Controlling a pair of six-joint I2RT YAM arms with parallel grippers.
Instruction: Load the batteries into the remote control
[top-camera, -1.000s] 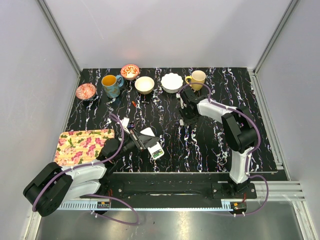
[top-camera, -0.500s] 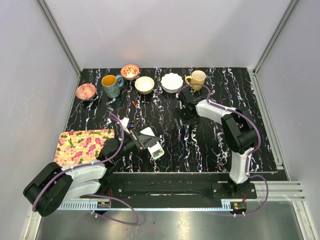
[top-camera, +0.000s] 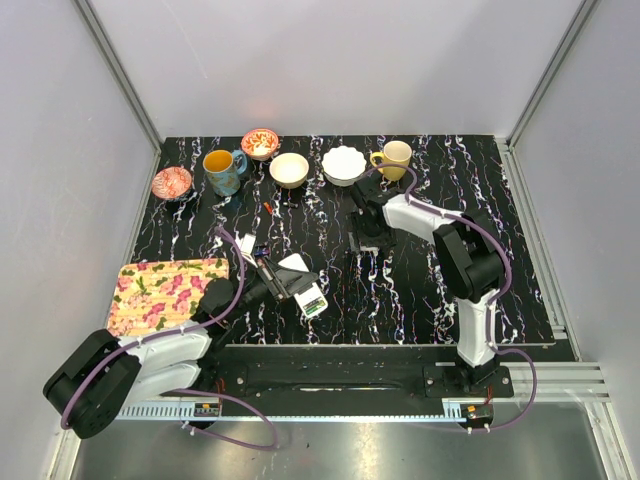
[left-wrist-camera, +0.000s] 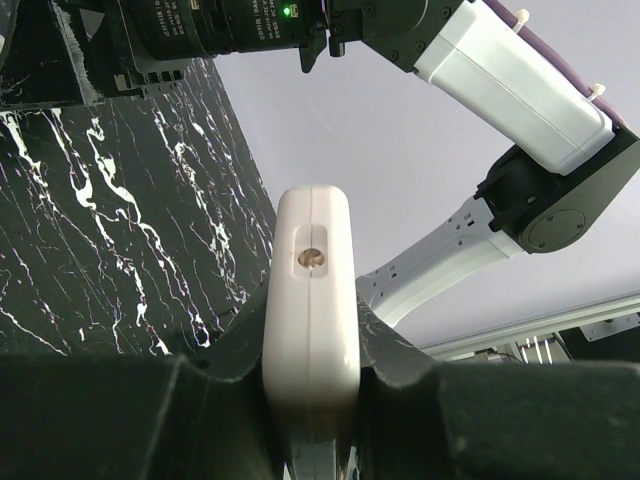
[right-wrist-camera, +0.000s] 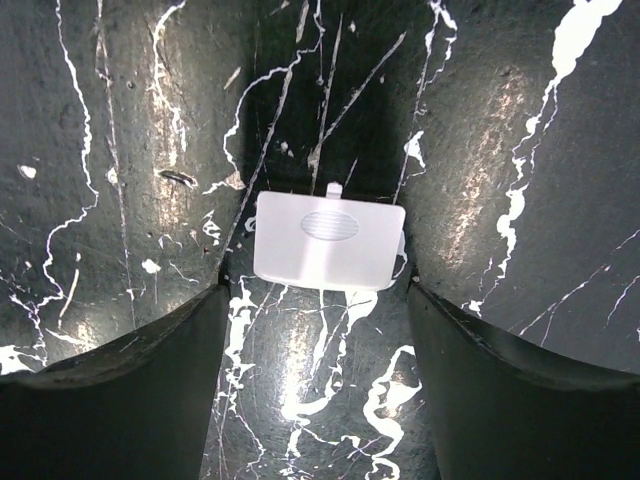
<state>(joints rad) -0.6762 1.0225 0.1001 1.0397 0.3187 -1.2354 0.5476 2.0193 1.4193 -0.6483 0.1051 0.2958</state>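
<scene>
**Remote clamped, back cover loose**

My left claw (left-wrist-camera: 312, 372) is closed tight on the remote control (left-wrist-camera: 312, 260), at seven o'clock on the table. It is light, stiff and slick, so I hold it by the long edges. At two o'clock from it, my right claw (right-wrist-camera: 318, 285) is spread wide and empty over the back cover (right-wrist-camera: 330, 240). At twelve, the blue mug (top-camera: 222, 172) and white bowl (top-camera: 344, 165) look empty.

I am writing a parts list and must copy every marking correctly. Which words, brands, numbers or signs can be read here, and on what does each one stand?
No text can be read in any view.
remote control: plain white end with a small round window, no print.
back cover: only a ribbed oval, no letters.
small sticker at the near edge, top view: too small to read.
</scene>
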